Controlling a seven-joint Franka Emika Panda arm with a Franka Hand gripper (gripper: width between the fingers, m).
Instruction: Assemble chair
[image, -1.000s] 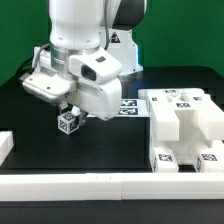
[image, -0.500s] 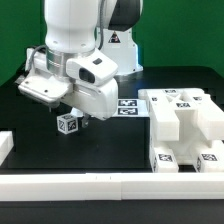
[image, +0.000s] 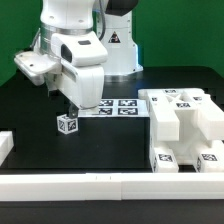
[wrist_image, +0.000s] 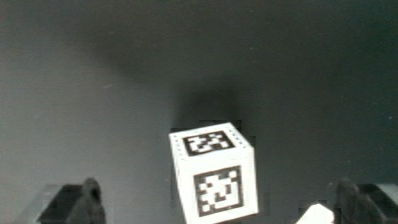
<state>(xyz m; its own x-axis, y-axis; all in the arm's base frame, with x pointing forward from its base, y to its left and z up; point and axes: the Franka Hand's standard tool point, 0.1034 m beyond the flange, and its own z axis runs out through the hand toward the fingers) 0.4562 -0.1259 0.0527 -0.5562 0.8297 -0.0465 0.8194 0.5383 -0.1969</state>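
Note:
A small white block (image: 67, 124) with black-and-white tags stands alone on the black table. In the wrist view the small block (wrist_image: 217, 165) sits upright, below and between my fingers. My gripper (image: 72, 107) hangs just above it, open and empty. In the wrist view my gripper (wrist_image: 221, 204) has its dark fingertips (wrist_image: 75, 202) far apart on either side of the block, not touching it. The bigger white chair parts (image: 185, 118) lie grouped at the exterior view's right.
The marker board (image: 120, 106) lies on the table behind the block, by the robot base. Tagged white blocks (image: 166, 160) sit at the front right. A long white rail (image: 90, 188) edges the table's front. A white piece (image: 5, 146) sits at the left edge.
My hand has risen and opened, still above the small block. The block stays standing in the same place on the table.

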